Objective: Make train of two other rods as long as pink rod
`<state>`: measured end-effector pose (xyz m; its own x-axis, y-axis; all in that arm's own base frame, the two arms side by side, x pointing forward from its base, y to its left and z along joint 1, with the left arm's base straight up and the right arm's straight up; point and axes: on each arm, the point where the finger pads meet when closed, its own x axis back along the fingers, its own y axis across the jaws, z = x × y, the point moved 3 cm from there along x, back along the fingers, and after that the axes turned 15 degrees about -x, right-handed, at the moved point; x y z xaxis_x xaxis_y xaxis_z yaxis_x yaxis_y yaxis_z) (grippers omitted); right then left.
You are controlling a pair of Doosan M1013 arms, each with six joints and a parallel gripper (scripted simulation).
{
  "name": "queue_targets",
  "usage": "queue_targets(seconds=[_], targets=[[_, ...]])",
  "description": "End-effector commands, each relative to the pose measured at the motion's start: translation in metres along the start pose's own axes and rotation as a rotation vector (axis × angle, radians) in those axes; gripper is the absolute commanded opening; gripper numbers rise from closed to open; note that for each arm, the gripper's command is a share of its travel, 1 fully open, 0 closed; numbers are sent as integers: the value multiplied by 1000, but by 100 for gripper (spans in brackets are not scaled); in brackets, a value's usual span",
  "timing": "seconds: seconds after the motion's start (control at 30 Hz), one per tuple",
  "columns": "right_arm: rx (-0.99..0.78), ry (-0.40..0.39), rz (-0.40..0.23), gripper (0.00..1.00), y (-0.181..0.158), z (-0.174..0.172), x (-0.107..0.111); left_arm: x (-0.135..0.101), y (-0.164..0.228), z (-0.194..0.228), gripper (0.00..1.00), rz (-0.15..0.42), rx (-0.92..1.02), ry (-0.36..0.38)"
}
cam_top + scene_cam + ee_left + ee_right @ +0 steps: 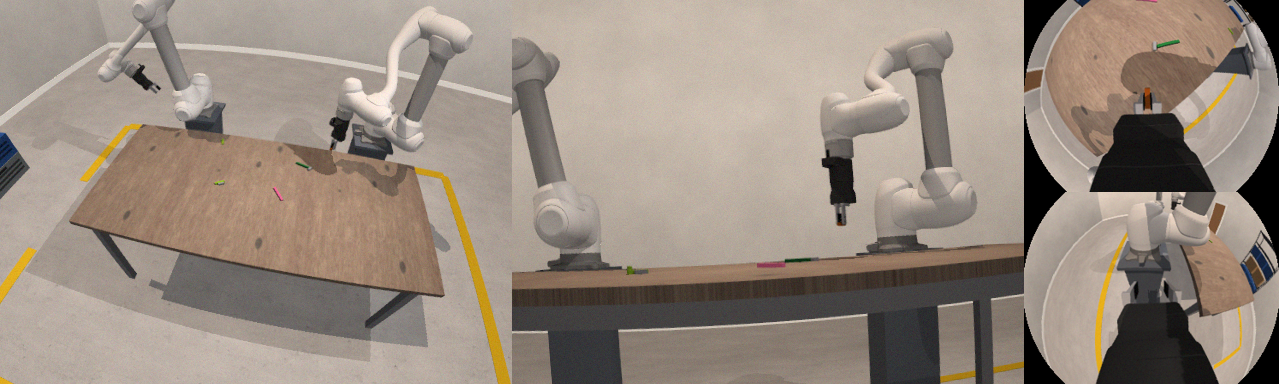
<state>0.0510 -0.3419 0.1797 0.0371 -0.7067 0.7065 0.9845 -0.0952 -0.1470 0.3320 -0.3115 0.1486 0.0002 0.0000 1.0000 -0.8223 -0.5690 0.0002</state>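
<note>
The pink rod (278, 194) (771, 265) lies flat near the table's middle. The green rod (302, 165) (797, 260) (1169, 44) lies nearer the back edge, with a short grey rod (309, 168) (1154, 45) crosswise at one end. A lime rod (218, 182) lies beside another greyish piece (221, 184) (641, 271); another lime piece (222, 142) lies by the back edge. My left gripper (332, 146) (840, 220) (1147, 98) is shut on the orange rod (840, 223) (1147, 95), above the table's back edge. My right gripper (154, 89) (1151, 286) is open and empty, away from the table.
The wooden table (320, 235) (912, 260) (1216, 282) carries dark oval marks. The right arm's base (204, 120) and the left arm's base (370, 142) stand behind its back edge. A blue and grey object (10, 160) stands on the floor at the far left.
</note>
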Motion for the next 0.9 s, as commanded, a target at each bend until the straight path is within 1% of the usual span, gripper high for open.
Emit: queue_targets(seconds=[0.0,0.13,0.3,0.37,0.63,0.87], targets=[[0,-1,-1,100,0,0,0,-5,0,1,24,1,0,1],[0,-1,-1,100,0,0,0,-18,0,1,24,1,0,1],[0,-1,-1,100,0,0,0,-40,0,1,24,0,0,1],[0,-1,-1,100,0,0,0,-40,0,1,24,0,0,1],[0,-1,-1,100,0,0,0,-72,0,1,24,0,0,1],[0,-1,-1,100,0,0,0,-84,0,1,24,0,0,1]])
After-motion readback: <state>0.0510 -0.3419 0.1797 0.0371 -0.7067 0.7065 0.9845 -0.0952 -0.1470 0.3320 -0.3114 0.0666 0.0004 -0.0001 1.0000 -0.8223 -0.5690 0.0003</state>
